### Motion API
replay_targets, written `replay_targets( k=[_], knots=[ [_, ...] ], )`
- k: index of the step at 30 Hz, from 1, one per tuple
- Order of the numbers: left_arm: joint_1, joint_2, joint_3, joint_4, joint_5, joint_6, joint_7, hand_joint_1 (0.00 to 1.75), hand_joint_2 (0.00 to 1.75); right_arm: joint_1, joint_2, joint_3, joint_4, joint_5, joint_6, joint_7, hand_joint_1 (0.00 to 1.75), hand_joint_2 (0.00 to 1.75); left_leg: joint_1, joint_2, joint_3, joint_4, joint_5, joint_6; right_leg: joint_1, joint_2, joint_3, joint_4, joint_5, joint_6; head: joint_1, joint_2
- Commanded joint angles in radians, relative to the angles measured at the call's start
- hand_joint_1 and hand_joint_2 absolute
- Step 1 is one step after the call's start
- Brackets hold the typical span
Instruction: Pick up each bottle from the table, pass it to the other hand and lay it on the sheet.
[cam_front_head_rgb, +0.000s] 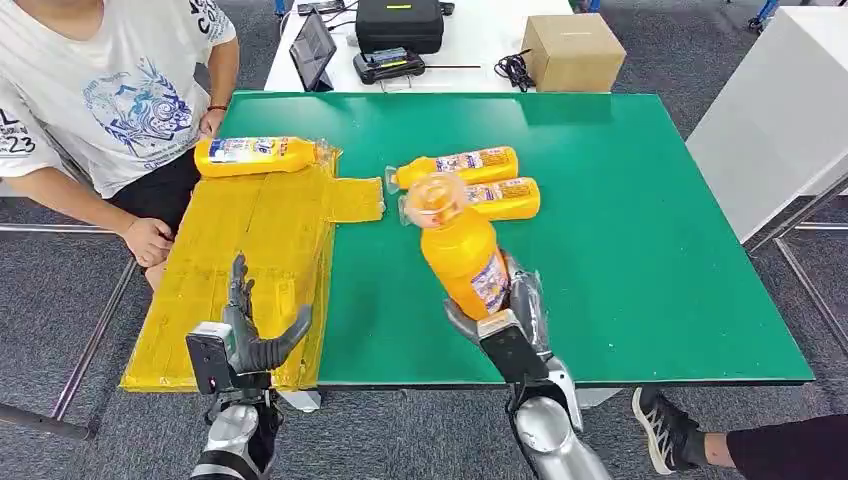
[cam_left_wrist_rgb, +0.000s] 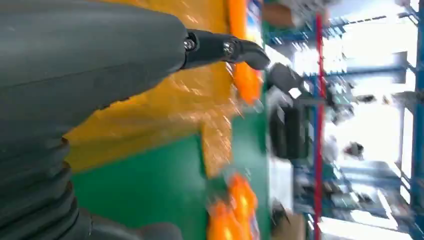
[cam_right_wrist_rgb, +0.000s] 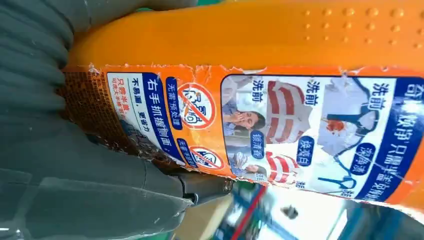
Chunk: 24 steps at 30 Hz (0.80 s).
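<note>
From the head view, the right hand (cam_front_head_rgb: 512, 318) grips an orange bottle (cam_front_head_rgb: 460, 248) upright above the green table's (cam_front_head_rgb: 640, 250) near edge. The left hand (cam_front_head_rgb: 245, 335) hovers empty, fingers spread, over the yellow sheet (cam_front_head_rgb: 250, 250). At the left wrist the background is blurred. At the right wrist the bottle's label (cam_right_wrist_rgb: 280, 130) hides most fingers.

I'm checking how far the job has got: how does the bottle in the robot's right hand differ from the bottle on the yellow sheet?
The held bottle is lifted off the green table, gripped by the right hand; the sheet bottle lies free on the yellow sheet. The held bottle stands nearly upright, cap up; the sheet bottle lies on its side. Both are orange with printed labels.
</note>
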Motion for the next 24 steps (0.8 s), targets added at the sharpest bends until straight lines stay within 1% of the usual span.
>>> replay_targets(
  k=[1, 2, 5, 6, 7, 8, 9, 10, 11, 12, 14, 15, 16, 17, 18, 19, 20, 21, 22, 24],
  knots=[
    [0.044, 0.009, -0.123, -0.129, 0.051, -0.083, 0.072, 0.00, 1.75, 0.096, 0.096, -0.177, -0.074, -0.018, -0.035, -0.047, 1.75, 1.75, 0.000, -0.001, 0.002, 0.000, -0.001, -0.001, 0.000, -0.001, 0.002, 0.000, -0.001, -0.001, 0.000, 0.000],
    [0.044, 0.009, -0.123, -0.129, 0.051, -0.083, 0.072, 0.00, 1.75, 0.096, 0.096, -0.177, -0.074, -0.018, -0.035, -0.047, 1.75, 1.75, 0.000, -0.001, 0.004, 0.000, -0.002, -0.001, 0.001, -0.001, 0.005, 0.000, -0.003, -0.002, 0.000, 0.000],
    [0.044, 0.009, -0.123, -0.129, 0.051, -0.083, 0.072, 0.00, 1.75, 0.096, 0.096, -0.177, -0.074, -0.018, -0.035, -0.047, 1.75, 1.75, 0.000, 0.001, 0.004, 0.000, -0.002, -0.001, 0.001, 0.000, 0.003, 0.000, -0.002, -0.002, 0.000, 0.000],
    [0.046, 0.015, -0.129, -0.134, 0.079, -0.113, 0.086, 0.00, 1.75, 0.096, 0.095, -0.175, -0.062, -0.024, -0.019, -0.042, 1.75, 1.75, 0.001, 0.001, 0.005, -0.001, -0.002, -0.002, 0.001, 0.000, 0.005, -0.001, -0.002, -0.002, 0.000, 0.000],
    [0.053, 0.024, -0.149, -0.150, 0.104, -0.147, 0.096, 0.00, 1.75, 0.103, 0.102, -0.182, -0.046, -0.024, -0.015, -0.045, 1.75, 1.75, 0.001, 0.001, 0.004, -0.001, -0.002, -0.001, 0.001, 0.000, 0.004, 0.000, -0.002, -0.002, 0.000, 0.000],
    [0.060, 0.029, -0.165, -0.165, 0.134, -0.184, 0.115, 0.00, 1.75, 0.105, 0.095, -0.172, -0.021, -0.022, 0.016, -0.043, 1.75, 1.75, 0.001, 0.001, 0.003, -0.001, -0.001, -0.001, 0.001, 0.000, 0.002, -0.001, -0.001, -0.001, 0.000, 0.000],
    [0.066, 0.036, -0.184, -0.178, 0.165, -0.223, 0.139, 0.00, 1.75, 0.107, 0.094, -0.168, 0.007, -0.008, 0.020, -0.051, 1.75, 1.75, 0.001, 0.001, 0.006, -0.001, -0.002, -0.001, 0.001, 0.000, 0.006, -0.001, -0.002, -0.002, 0.000, 0.000],
    [0.068, 0.053, -0.219, -0.184, 0.208, -0.300, 0.171, 0.00, 1.75, 0.106, 0.100, -0.164, 0.041, -0.022, 0.049, -0.059, 1.75, 1.75, 0.001, 0.001, 0.005, -0.001, -0.002, -0.001, 0.001, 0.000, 0.005, -0.001, -0.001, -0.002, 0.000, 0.000],
    [0.073, 0.063, -0.246, -0.194, 0.228, -0.340, 0.178, 0.00, 1.75, 0.100, 0.105, -0.152, 0.093, -0.008, 0.057, -0.074, 1.75, 1.75, 0.001, 0.001, 0.004, -0.001, -0.001, -0.001, 0.001, 0.001, 0.003, -0.001, -0.001, -0.001, 0.000, 0.000],
    [0.073, 0.072, -0.274, -0.197, 0.228, -0.370, 0.186, 0.00, 1.75, 0.093, 0.114, -0.138, 0.133, -0.008, 0.070, -0.083, 1.75, 1.75, 0.001, 0.002, 0.006, -0.002, -0.002, -0.001, 0.002, 0.001, 0.005, -0.002, -0.001, -0.002, 0.000, 0.000],
    [0.070, 0.075, -0.314, -0.196, 0.238, -0.414, 0.200, 0.00, 1.75, 0.068, 0.135, -0.095, 0.228, 0.011, 0.082, -0.097, 1.75, 1.75, 0.001, 0.002, 0.005, -0.002, -0.001, -0.001, 0.002, 0.002, 0.004, -0.002, 0.000, -0.001, 0.000, 0.000],
    [0.069, 0.072, -0.323, -0.193, 0.244, -0.421, 0.203, 0.00, 1.75, 0.050, 0.136, -0.059, 0.274, 0.053, 0.068, -0.099, 1.75, 1.75, 0.002, 0.004, 0.008, -0.002, -0.002, -0.002, 0.002, 0.003, 0.007, -0.003, -0.001, -0.002, 0.000, 0.000],
    [0.062, 0.076, -0.339, -0.186, 0.237, -0.429, 0.205, 0.00, 1.75, 0.034, 0.158, -0.038, 0.321, 0.052, 0.071, -0.099, 1.75, 1.75, 0.002, 0.005, 0.010, -0.003, -0.003, -0.002, 0.002, 0.004, 0.009, -0.003, -0.001, -0.003, 0.000, 0.000],
    [0.059, 0.074, -0.342, -0.179, 0.238, -0.431, 0.210, 0.00, 1.75, 0.014, 0.161, -0.006, 0.362, 0.075, 0.067, -0.101, 1.75, 1.75, 0.002, 0.004, 0.005, -0.002, -0.001, -0.001, 0.002, 0.004, 0.004, -0.002, 0.000, -0.002, 0.000, 0.000],
    [0.054, 0.076, -0.350, -0.167, 0.236, -0.438, 0.218, 0.00, 1.75, 0.000, 0.173, 0.012, 0.395, 0.088, 0.050, -0.097, 1.75, 1.75, 0.002, 0.005, 0.007, -0.002, -0.002, -0.002, 0.002, 0.005, 0.006, -0.002, -0.001, -0.002, 0.000, 0.000],
    [0.052, 0.072, -0.349, -0.159, 0.238, -0.438, 0.220, 0.00, 1.75, -0.013, 0.184, 0.027, 0.423, 0.076, 0.057, -0.100, 1.75, 1.75, 0.002, 0.006, 0.008, -0.002, -0.003, -0.002, 0.002, 0.006, 0.007, -0.002, -0.001, -0.003, 0.000, 0.000],
    [0.047, 0.074, -0.356, -0.145, 0.252, -0.463, 0.237, 0.00, 1.75, -0.031, 0.186, 0.057, 0.453, 0.114, 0.031, -0.095, 1.75, 1.75, 0.002, 0.007, 0.007, -0.002, -0.002, -0.002, 0.002, 0.006, 0.005, -0.002, 0.000, -0.003, 0.000, 0.000],
    [0.049, 0.073, -0.356, -0.140, 0.255, -0.464, 0.238, 0.00, 1.75, -0.041, 0.199, 0.064, 0.474, 0.106, 0.032, -0.092, 1.75, 1.75, 0.002, 0.006, 0.006, -0.002, -0.002, -0.002, 0.002, 0.005, 0.004, -0.002, 0.000, -0.002, 0.000, 0.000],
    [0.044, 0.079, -0.366, -0.129, 0.256, -0.483, 0.246, 0.00, 1.75, -0.061, 0.200, 0.092, 0.509, 0.135, 0.013, -0.082, 1.75, 1.75, 0.002, 0.007, 0.008, -0.002, -0.002, -0.002, 0.002, 0.006, 0.006, -0.002, 0.000, -0.003, 0.000, 0.000],
    [0.045, 0.079, -0.359, -0.116, 0.295, -0.510, 0.266, 0.00, 1.75, -0.086, 0.204, 0.127, 0.558, 0.143, 0.015, -0.080, 1.75, 1.75, 0.001, 0.004, 0.005, -0.002, -0.001, -0.001, 0.001, 0.004, 0.004, -0.001, 0.000, -0.002, 0.000, 0.000]
  ],
)
